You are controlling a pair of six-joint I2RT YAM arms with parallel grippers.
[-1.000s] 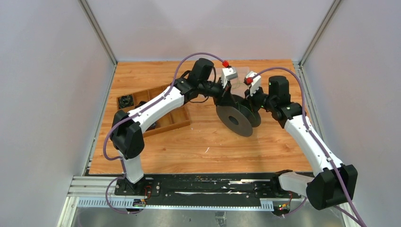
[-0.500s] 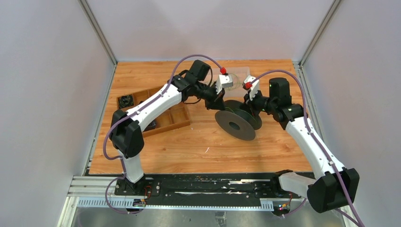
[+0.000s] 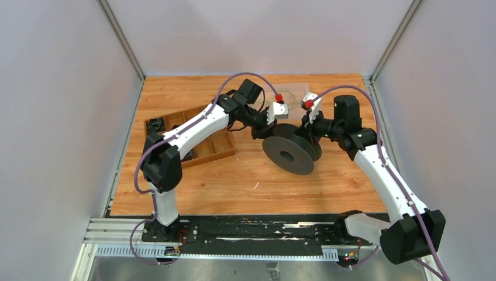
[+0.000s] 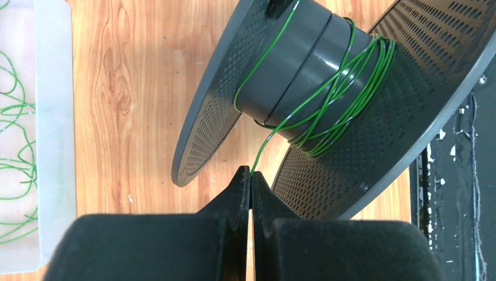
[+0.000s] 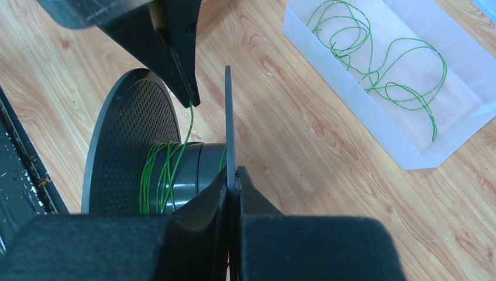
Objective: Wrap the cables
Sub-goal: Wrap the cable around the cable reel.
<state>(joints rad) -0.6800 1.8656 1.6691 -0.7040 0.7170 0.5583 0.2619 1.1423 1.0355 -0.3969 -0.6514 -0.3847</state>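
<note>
- The left tool is pinched fully closed, and one thin green strand of the cables comes out from between its tips.
- From those tips the strand runs straight ahead and slightly right, up to the hub of a dark grey spool just in front of the left tool.
- Several turns of green cable already lie around the hub, bunched toward the flange on the left tool's right; one turn crosses to the other half of the hub.
- The spool stands on the edges of its two perforated flanges, tilted, with the left tool's tips level with the gap between them.
- The right tool is also closed tight, clamping the thin rim of one flange edge-on between its tips, so the hub and its windings sit ahead and to its left.
- In the right wrist view the left tool's dark fingers point down toward the hub from the far side, across the spool from the right tool.
- More cables lie in loose loops inside a clear plastic bin, ahead and to the right of the right tool, apart from the spool.
- A wooden compartment tray sits beside the left arm, behind its tool.
- Everything rests on a wood-grain worktop.
</note>
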